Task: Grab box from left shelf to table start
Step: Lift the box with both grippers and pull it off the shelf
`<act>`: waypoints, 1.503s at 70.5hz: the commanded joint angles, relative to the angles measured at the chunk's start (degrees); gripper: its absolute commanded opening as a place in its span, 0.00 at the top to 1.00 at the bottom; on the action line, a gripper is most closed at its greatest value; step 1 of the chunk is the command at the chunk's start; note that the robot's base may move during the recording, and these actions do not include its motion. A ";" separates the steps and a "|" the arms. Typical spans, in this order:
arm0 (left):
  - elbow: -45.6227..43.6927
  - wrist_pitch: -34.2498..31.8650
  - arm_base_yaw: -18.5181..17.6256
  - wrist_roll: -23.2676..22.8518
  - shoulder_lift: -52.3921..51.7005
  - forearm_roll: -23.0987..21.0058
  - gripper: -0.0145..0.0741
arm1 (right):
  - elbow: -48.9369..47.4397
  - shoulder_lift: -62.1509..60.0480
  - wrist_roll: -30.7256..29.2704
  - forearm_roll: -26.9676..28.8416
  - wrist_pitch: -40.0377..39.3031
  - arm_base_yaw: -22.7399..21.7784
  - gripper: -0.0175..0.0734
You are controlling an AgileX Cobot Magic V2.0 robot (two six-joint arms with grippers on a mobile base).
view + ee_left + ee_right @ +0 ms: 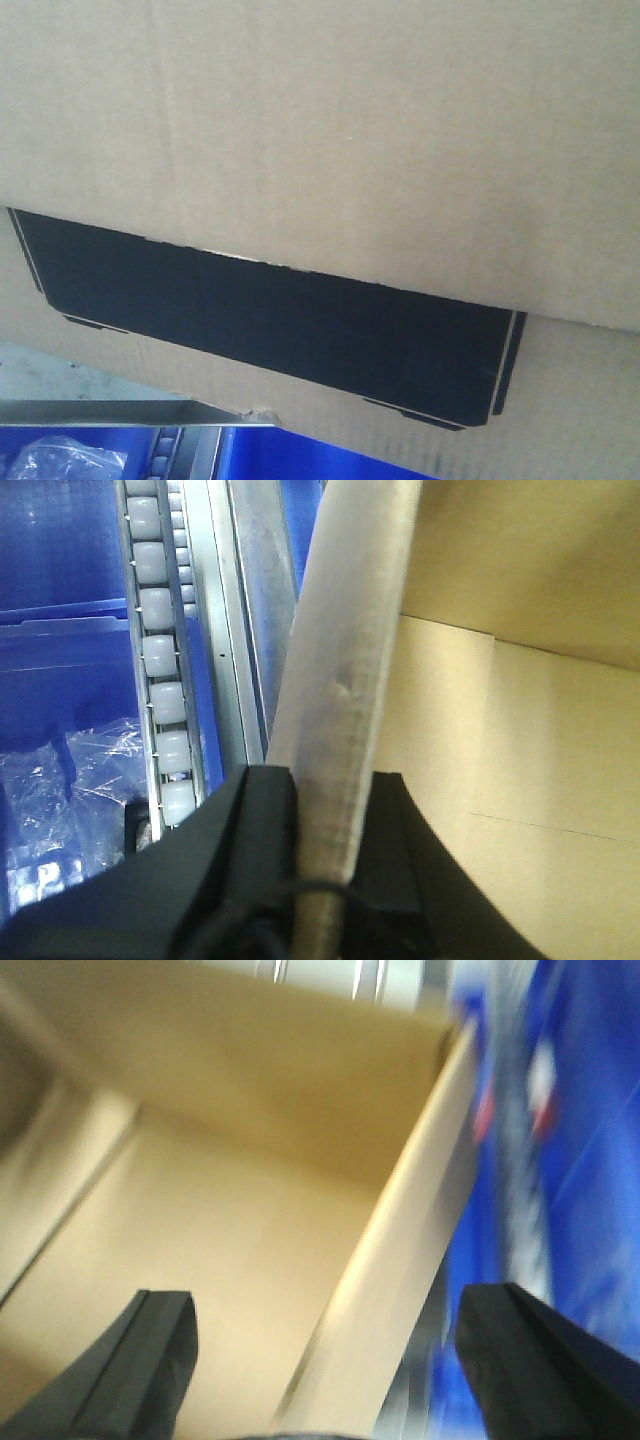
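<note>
Because the box (330,130) sits so close to the front camera, its brown corrugated side fills nearly the whole view and every edge is cut off, so its full shape cannot be made out. A black panel (270,320) with a thin pale outline slants across it from nine o'clock down to five o'clock. An overhanging fold of cardboard covers the panel's upper part, and no lettering on it can be read. Only a sliver of the room shows, at seven o'clock under the box. There the brushed steel front rail of the left shelf (110,412) runs level, with blue bins (320,460) below it and a crumpled clear plastic bag (70,465) in the corner. From the left wrist, the left end effector (328,775) is closed on an upright wall of the box, one black finger pressed to each face. The cardboard edge rises from six o'clock towards twelve and hides whatever lies behind it. The pale inside of the box lies at three o'clock, and at ten o'clock a roller track (165,655) of white rollers runs along a steel rail beside blue plastic. The right wrist view is badly smeared. The right end effector (328,1298) is spread wide and grips nothing, with one finger at seven o'clock over the box's interior and the other at five o'clock outside. The box wall runs between the two fingers and touches neither. The blue streaks at three o'clock are too blurred to identify.
</note>
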 commanded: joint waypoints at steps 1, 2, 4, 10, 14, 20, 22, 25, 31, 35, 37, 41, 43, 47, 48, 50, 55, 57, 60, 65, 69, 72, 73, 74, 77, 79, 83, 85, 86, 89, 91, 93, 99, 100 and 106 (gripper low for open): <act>-1.46 -3.98 -0.06 -3.74 -1.56 -2.35 0.94 | -4.99 5.33 3.41 0.07 3.95 -0.12 0.12; -1.46 -3.98 -0.06 -3.74 -1.56 -2.35 0.94 | -5.41 6.19 3.97 -0.22 4.93 -0.12 0.13; -1.46 -3.98 -0.06 -3.74 -1.56 -2.35 0.94 | -6.15 7.83 4.75 -0.88 6.94 -0.12 0.14; -1.46 -3.98 -0.06 -3.74 -1.56 -2.35 0.94 | -8.36 13.33 6.70 -4.34 12.57 -0.12 0.21; -1.46 -3.98 -0.06 -3.74 -1.56 -2.35 0.94 | -9.00 15.67 7.82 -5.25 13.61 -0.12 0.25; -1.46 -3.98 -0.06 -3.74 -1.56 -2.35 0.94 | -9.45 18.29 8.39 -5.30 12.90 -0.12 0.27; -1.46 -3.98 -0.06 -3.74 -1.56 -2.35 0.94 | -9.45 18.90 8.37 -5.30 12.44 -0.12 0.27; -1.46 -3.98 -0.06 -3.74 -1.56 -2.35 0.94 | -9.45 19.82 8.76 -5.30 12.13 -0.12 0.27; -1.46 -3.98 -0.06 -3.74 -1.56 -2.35 0.94 | -9.45 21.32 8.82 -5.30 12.19 -0.12 0.27; -1.46 -4.09 -0.06 -3.74 -1.56 -2.35 0.94 | -9.45 22.34 8.82 -5.30 12.37 -0.12 0.27; -1.46 -4.09 -0.06 -3.74 -1.56 -2.35 0.94 | -9.45 22.75 8.82 -5.30 12.42 -0.12 0.27; -1.46 -4.09 -0.06 -3.74 -1.56 -2.35 0.94 | -9.45 23.40 8.82 -5.30 12.42 -0.12 0.27; -1.46 -4.09 -0.06 -3.74 -1.56 -2.35 0.94 | -9.45 23.93 8.82 -5.30 12.42 -0.12 0.29; -1.46 -4.09 -0.06 -3.74 -1.56 -2.35 0.94 | -9.45 24.83 8.82 -5.30 12.42 -0.12 0.35; -1.46 -4.09 -0.06 -3.74 -1.56 -2.35 0.94 | -9.45 25.11 8.82 -5.30 12.42 -0.12 0.37; -1.46 -4.09 -0.06 -3.74 -1.56 -2.35 0.94 | -9.45 25.68 8.82 -5.30 12.42 -0.12 0.43; -1.46 -4.09 -0.06 -3.74 -1.56 -2.35 0.94 | -9.45 26.72 8.82 -5.30 12.27 -0.12 0.58; -1.46 -4.09 -0.06 -3.74 -1.56 -2.35 0.94 | -9.45 27.10 8.82 -5.30 12.22 -0.12 0.64; -1.46 -4.09 -0.06 -3.64 -1.56 -2.35 0.95 | -9.45 27.66 8.82 -5.30 11.81 -0.12 0.74; -1.46 -3.84 -0.06 -3.51 -1.56 -2.35 0.94 | -9.45 28.26 8.82 -5.35 10.55 -0.12 0.73; -1.46 -3.42 -0.06 -3.16 -1.68 -2.35 0.94 | -9.45 28.31 8.82 -5.35 9.29 -0.12 0.73; -1.46 -3.02 -0.06 -3.16 -1.93 -2.35 0.94 | -9.45 28.31 8.82 -5.35 8.46 -0.12 0.73; -1.46 -2.96 -0.06 -3.16 -1.92 -2.35 0.95 | -9.45 28.31 8.82 -5.35 8.32 -0.12 0.73; -1.46 -2.82 -0.06 -3.16 -2.05 -2.35 0.94 | -9.45 28.31 8.82 -5.35 8.19 -0.12 0.73; -1.46 -2.81 -0.06 -3.16 -2.75 -2.35 0.95 | -9.45 28.25 8.82 -5.35 8.00 -0.12 0.73; -1.46 -2.68 -0.06 -3.16 -3.20 -2.35 0.95 | -9.45 28.25 8.82 -5.35 8.00 -0.12 0.73; -1.46 -2.68 -0.06 -3.16 -4.53 -2.35 0.95 | -9.45 28.19 8.72 -5.35 8.01 -0.12 0.73; -1.46 -2.68 -0.06 -3.16 -5.28 -2.35 0.95 | -9.45 28.07 8.58 -5.35 7.94 -0.12 0.73; -1.46 -2.51 -0.06 -3.16 -5.61 -2.35 0.94 | -9.45 28.00 8.51 -5.35 7.82 -0.12 0.73; -1.46 -2.13 -0.06 -3.16 -6.72 -2.35 0.95 | -9.45 27.77 8.08 -5.35 7.41 -0.12 0.73; -1.46 -1.79 -0.06 -3.16 -7.46 -2.35 0.95 | -9.53 27.56 7.90 -5.35 7.16 -0.12 0.73; -1.46 -1.41 -0.06 -3.16 -8.12 -2.35 0.95 | -9.53 27.41 7.64 -5.35 6.81 -0.12 0.73; -1.46 0.06 -0.06 -3.16 -10.28 -2.69 0.95 | -9.61 26.82 7.34 -5.35 5.97 -0.12 0.73; -1.46 0.33 -0.06 -3.16 -10.62 -2.82 0.94 | -9.66 26.68 7.23 -5.35 5.85 -0.12 0.73; -1.46 1.81 -0.06 -3.16 -12.51 -2.82 0.95 | -10.10 26.15 6.15 -5.35 5.23 -0.12 0.73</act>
